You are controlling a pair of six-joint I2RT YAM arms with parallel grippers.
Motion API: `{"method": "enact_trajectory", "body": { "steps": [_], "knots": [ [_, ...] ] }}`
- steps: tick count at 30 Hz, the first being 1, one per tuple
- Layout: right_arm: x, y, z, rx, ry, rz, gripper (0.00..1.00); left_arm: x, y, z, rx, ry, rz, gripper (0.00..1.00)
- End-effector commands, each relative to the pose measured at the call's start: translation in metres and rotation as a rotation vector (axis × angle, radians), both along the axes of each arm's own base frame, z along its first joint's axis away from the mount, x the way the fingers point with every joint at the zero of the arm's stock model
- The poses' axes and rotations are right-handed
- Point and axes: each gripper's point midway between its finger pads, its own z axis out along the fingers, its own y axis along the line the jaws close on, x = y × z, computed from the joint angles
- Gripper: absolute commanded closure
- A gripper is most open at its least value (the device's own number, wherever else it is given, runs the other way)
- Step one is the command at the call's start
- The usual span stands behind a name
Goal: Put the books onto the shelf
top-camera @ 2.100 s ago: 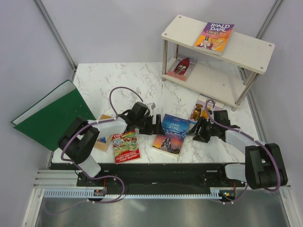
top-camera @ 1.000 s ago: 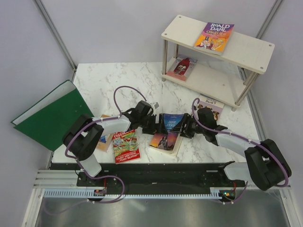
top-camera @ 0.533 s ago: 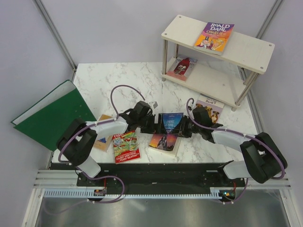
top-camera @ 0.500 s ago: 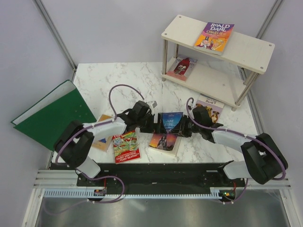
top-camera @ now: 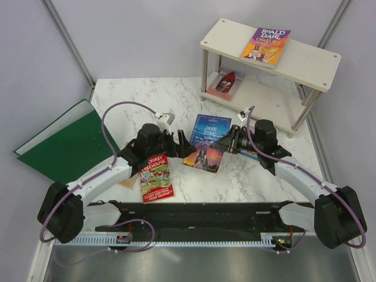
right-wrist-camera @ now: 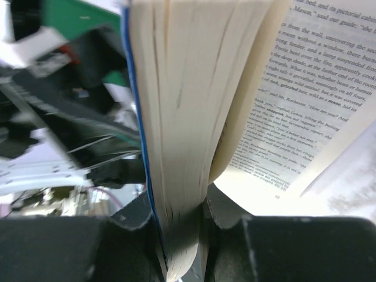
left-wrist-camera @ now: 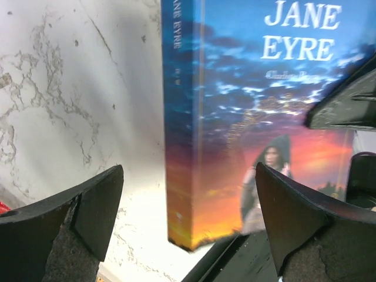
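The marble table (top-camera: 147,100) fills the middle of the booth. A big green folder (top-camera: 64,144) leans off its left edge. At the back right stands the shelf (top-camera: 305,59), two pale boards on metal legs. The Roald Dahl book (top-camera: 265,46) lies flat on its top board, and the red-figure book (top-camera: 225,83) lies on the lower one.

Between the two arms, well short of the shelf, the blue Jane Eyre book (top-camera: 205,144) is tipped up with its cover facing out. I cannot tell whether its bottom edge touches the table. The Treehouse book (top-camera: 155,178) lies flat near the front, beside the left arm.

The right hand (top-camera: 226,143) is clenched on the Jane Eyre book's page edge. The left hand (top-camera: 182,145) is released, its fingers (left-wrist-camera: 88,205) spread wide either side of the spine without touching it.
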Motion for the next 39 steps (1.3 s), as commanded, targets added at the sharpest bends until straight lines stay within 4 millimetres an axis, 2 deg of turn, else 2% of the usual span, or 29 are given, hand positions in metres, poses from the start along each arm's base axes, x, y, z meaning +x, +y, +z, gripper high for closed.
{"method": "enact_trajectory", "body": {
  "steps": [1,2,3,6,7,12,13,14,16,17,19,20,21,22,23,24,25,26,27,29,30,31,32,33,34,36,37,39],
  "knots": [
    [-0.02,0.018,0.114,0.244,-0.329,0.211,1.0,0.007,-0.001,0.034,-0.165,-0.146,-0.071,0.0],
    [-0.022,0.018,0.117,0.257,-0.336,0.22,1.0,0.0,-0.004,0.033,-0.202,-0.129,-0.115,0.0],
    [-0.025,0.019,0.123,0.281,-0.345,0.231,1.0,0.001,-0.005,0.04,-0.233,-0.155,-0.127,0.0],
    [-0.025,0.018,0.128,0.298,-0.355,0.229,1.0,-0.006,-0.014,0.044,-0.274,-0.142,-0.198,0.01],
    [-0.024,0.018,0.126,0.298,-0.35,0.224,1.0,-0.007,-0.018,0.05,-0.298,-0.156,-0.221,0.01],
    [-0.015,0.022,0.116,0.325,-0.31,0.204,0.98,-0.006,-0.034,0.042,-0.362,-0.05,-0.282,0.12],
    [-0.014,0.023,0.114,0.335,-0.283,0.204,0.98,-0.006,-0.038,0.05,-0.395,-0.079,-0.307,0.15],
    [-0.011,0.025,0.109,0.336,-0.258,0.207,0.98,-0.009,-0.042,0.046,-0.416,-0.034,-0.326,0.27],
    [-0.01,0.026,0.106,0.343,-0.247,0.214,0.97,-0.008,-0.045,0.051,-0.441,-0.035,-0.339,0.45],
    [-0.008,0.026,0.101,0.328,-0.245,0.211,0.95,-0.007,-0.046,0.054,-0.448,-0.03,-0.341,0.59],
    [-0.001,0.025,0.088,0.28,-0.191,0.174,0.81,-0.005,-0.048,0.06,-0.449,-0.034,-0.343,0.74],
    [0.003,0.023,0.081,0.227,-0.227,0.155,0.76,-0.004,-0.047,0.059,-0.439,-0.018,-0.342,0.97],
    [0.005,0.019,0.061,0.145,-0.134,0.122,0.64,-0.004,-0.047,0.063,-0.436,-0.026,-0.338,0.98],
    [0.021,0.01,0.048,0.065,-0.119,0.014,0.55,-0.002,-0.047,0.069,-0.438,-0.04,-0.333,0.98],
    [0.021,0.004,0.046,0.021,-0.137,-0.018,0.46,0.001,-0.046,0.073,-0.436,-0.052,-0.316,0.98],
    [0.021,-0.004,0.031,-0.006,-0.099,-0.065,0.34,0.002,-0.044,0.075,-0.433,-0.045,-0.302,0.98],
    [0.019,-0.009,0.026,-0.009,-0.09,-0.096,0.28,0.004,-0.043,0.083,-0.439,-0.065,-0.294,0.98],
    [0.019,-0.015,0.031,0.001,-0.107,-0.148,0.25,0.004,-0.043,0.087,-0.448,-0.064,-0.293,0.98],
    [0.015,-0.018,0.021,0.029,-0.081,-0.172,0.19,0.005,-0.043,0.091,-0.454,-0.068,-0.297,0.98],
    [0.006,-0.02,0.029,0.104,-0.1,-0.188,0.17,0.004,-0.045,0.101,-0.475,-0.067,-0.317,0.98],
    [0.001,-0.02,0.024,0.157,-0.081,-0.202,0.12,0.005,-0.047,0.106,-0.488,-0.079,-0.327,0.98],
    [-0.002,-0.021,0.027,0.187,-0.085,-0.205,0.11,0.005,-0.049,0.11,-0.503,-0.07,-0.337,0.98],
    [-0.007,-0.022,0.016,0.196,-0.058,-0.21,0.1,0.005,-0.049,0.114,-0.516,-0.075,-0.339,0.98],
    [-0.008,-0.022,0.021,0.228,-0.06,-0.212,0.09,0.006,-0.05,0.118,-0.526,-0.08,-0.343,0.98],
    [-0.01,-0.023,0.02,0.233,-0.057,-0.212,0.08,0.006,-0.051,0.128,-0.551,-0.094,-0.353,0.98],
    [-0.014,-0.024,0.016,0.229,-0.048,-0.214,0.07,0.008,-0.054,0.132,-0.567,-0.092,-0.363,0.98],
    [-0.016,-0.025,0.019,0.234,-0.059,-0.217,0.07,0.009,-0.056,0.14,-0.587,-0.104,-0.375,0.98],
    [-0.018,-0.028,0.016,0.228,-0.052,-0.233,0.06,0.012,-0.059,0.142,-0.605,-0.097,-0.383,0.98]
  ]
}}
